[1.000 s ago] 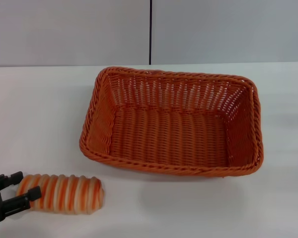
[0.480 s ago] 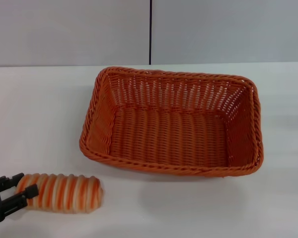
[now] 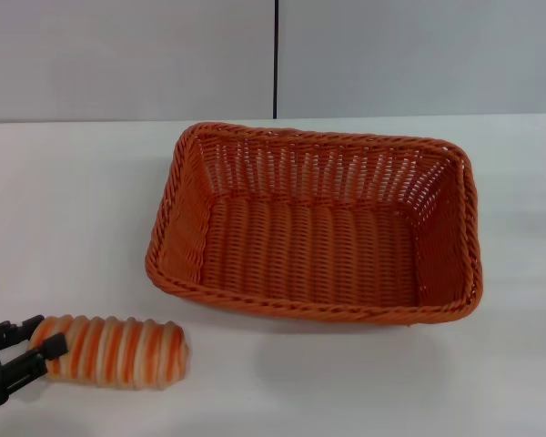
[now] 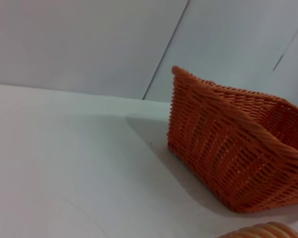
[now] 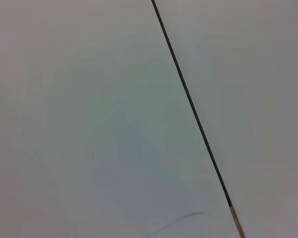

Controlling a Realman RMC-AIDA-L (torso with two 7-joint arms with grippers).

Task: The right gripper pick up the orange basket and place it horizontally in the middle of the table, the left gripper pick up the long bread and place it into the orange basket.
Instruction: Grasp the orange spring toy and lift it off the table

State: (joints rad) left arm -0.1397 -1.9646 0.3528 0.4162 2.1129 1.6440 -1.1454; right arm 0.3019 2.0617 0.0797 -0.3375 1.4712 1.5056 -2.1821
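The long bread (image 3: 114, 352), striped orange and cream, lies on the white table (image 3: 73, 200) near its front left corner. My left gripper (image 3: 47, 333) comes in from the left, its two black jaws closed on the bread's left end, one behind it and one in front. The orange basket (image 3: 318, 309) stands lengthwise across the middle of the table, empty, a short way behind and to the right of the bread. The left wrist view shows the basket's (image 4: 223, 144) side wall and a sliver of the bread (image 4: 260, 231). My right gripper is out of view.
A grey wall with a dark vertical seam (image 3: 276, 59) stands behind the table's far edge. The right wrist view shows only that wall and its seam (image 5: 188, 99). Bare tabletop (image 4: 64, 163) lies left of and in front of the basket.
The left gripper's jaws have drawn closer together on the bread's left end. The bread has shifted very slightly. The basket has not moved.
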